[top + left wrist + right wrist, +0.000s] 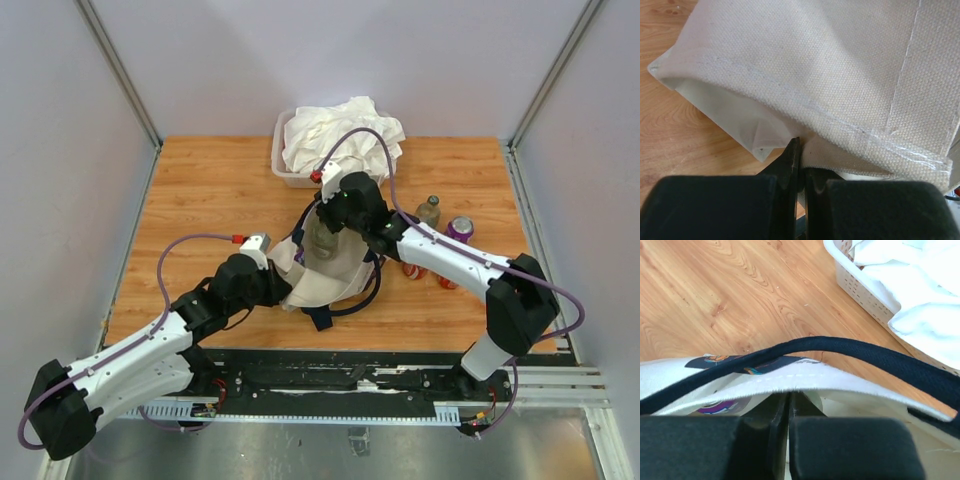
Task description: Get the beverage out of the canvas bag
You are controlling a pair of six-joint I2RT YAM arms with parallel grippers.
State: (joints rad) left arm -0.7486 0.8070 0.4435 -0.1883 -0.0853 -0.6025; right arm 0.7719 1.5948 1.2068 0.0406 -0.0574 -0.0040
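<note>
Top external view: the wooden table (200, 200) fills the middle of the frame. The canvas bag (335, 278) lies slumped at its centre, toward the lower edge, with a navy strap looping out at its bottom. In the upper centre stands a translucent tub (283, 168) heaped with white cloth (345, 135).

The left gripper (283, 287) is at the bag's left side. From the left wrist, the left gripper (799, 146) has its fingers pressed nearly together, with a fold of the bag's woven edge (840, 125) pinched between them. The right gripper (325, 222) sits at the bag's upper end. In the right wrist view, the right gripper (789, 399) is closed to a sliver. The bag's pale rim (805, 382) runs across its tips but is not nipped there, with the navy handle (865, 357) arching above.

Right of centre, apart from the bag, stand a small bottle (428, 211) and a purple can (459, 229), with red cans (413, 270) just below them. Inside the bag's mouth, lower left of the right wrist view, a purple and silver object (722, 406) shows; I cannot tell what it is.
</note>
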